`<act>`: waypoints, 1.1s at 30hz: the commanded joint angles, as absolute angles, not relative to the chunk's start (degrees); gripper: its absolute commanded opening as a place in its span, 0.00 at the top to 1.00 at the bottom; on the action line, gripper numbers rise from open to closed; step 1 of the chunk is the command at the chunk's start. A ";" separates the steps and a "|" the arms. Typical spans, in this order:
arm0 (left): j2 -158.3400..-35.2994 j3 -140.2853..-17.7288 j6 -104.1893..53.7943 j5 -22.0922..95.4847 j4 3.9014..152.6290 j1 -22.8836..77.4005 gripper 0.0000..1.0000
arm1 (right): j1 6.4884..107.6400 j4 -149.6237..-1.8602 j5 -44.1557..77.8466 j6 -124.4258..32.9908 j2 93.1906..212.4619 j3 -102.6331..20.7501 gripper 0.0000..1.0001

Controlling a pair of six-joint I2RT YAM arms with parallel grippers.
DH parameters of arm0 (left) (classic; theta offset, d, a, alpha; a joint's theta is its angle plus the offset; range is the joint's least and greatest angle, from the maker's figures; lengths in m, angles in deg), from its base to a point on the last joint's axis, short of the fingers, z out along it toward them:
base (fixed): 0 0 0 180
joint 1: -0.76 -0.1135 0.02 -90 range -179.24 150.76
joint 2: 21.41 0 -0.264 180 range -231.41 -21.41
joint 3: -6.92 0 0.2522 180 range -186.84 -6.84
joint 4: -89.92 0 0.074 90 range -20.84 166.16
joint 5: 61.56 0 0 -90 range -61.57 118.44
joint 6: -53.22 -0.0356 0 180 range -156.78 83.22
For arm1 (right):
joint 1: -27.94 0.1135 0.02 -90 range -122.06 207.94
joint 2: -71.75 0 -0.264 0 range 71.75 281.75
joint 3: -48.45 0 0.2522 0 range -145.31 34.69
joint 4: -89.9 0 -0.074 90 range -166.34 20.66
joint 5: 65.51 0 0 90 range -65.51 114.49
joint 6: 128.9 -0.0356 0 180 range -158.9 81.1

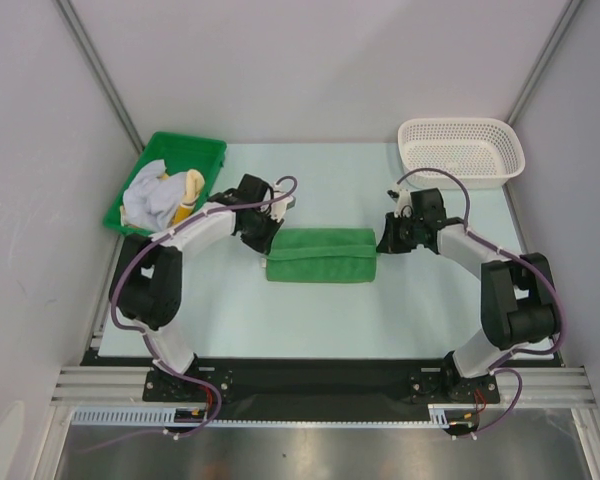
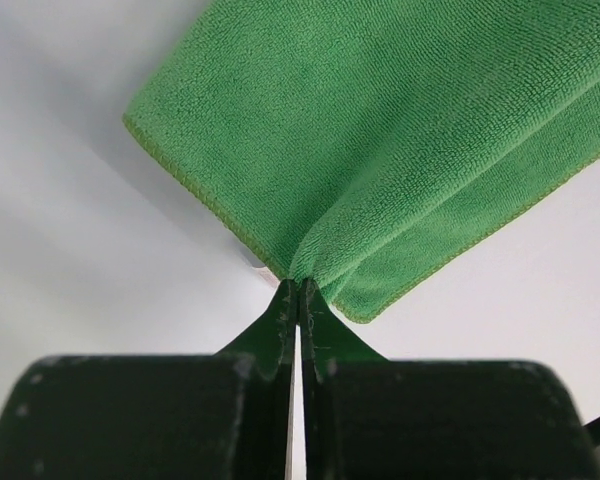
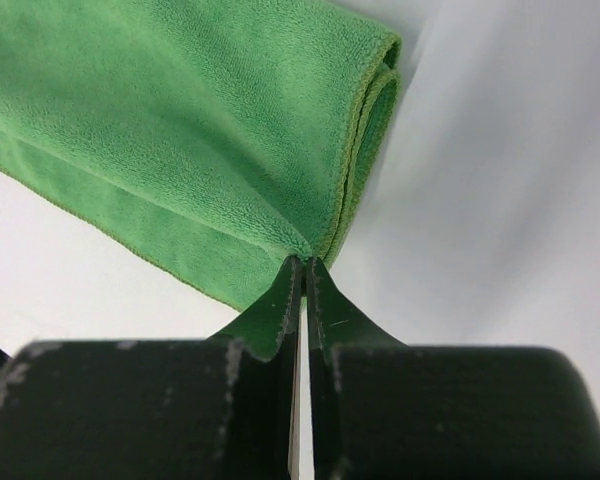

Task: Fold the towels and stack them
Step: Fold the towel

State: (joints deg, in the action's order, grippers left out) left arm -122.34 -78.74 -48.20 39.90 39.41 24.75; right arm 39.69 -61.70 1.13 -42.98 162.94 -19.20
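Top view: the green towel (image 1: 320, 255) lies folded into a strip mid-tabletop (image 1: 330, 320), while the other towels (image 1: 158, 197) sit heaped and unfolded in the tray (image 1: 205, 148).

Left wrist: the left tool (image 2: 298, 292) is clamped on the towel's edge.

Right wrist: the right tool (image 3: 302, 265) pinches the opposite end. Nothing is stacked yet.

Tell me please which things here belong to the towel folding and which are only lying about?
Belong to the job: green towel, pinched at its ends by left hand and right hand; white towel and yellow towel, bunched in the green tray.
Only lying about: the green tray itself; white mesh basket.
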 commanded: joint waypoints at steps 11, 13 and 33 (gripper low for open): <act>-116.34 -75.22 -45.83 38.19 41.00 25.63 1.00 | 43.23 -60.69 6.37 -45.05 156.56 -16.02 1.00; -116.34 -74.69 -45.57 39.32 41.01 25.72 0.99 | 43.32 -59.91 6.55 -45.14 157.35 -15.85 1.00; -111.06 -75.92 -31.88 32.89 38.28 27.56 0.53 | 43.14 -42.40 9.71 -55.04 157.35 -27.45 0.59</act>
State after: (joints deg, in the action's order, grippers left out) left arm -113.03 -73.47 -38.27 31.00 37.84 27.26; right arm 42.70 -43.93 7.84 -49.78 159.03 -24.49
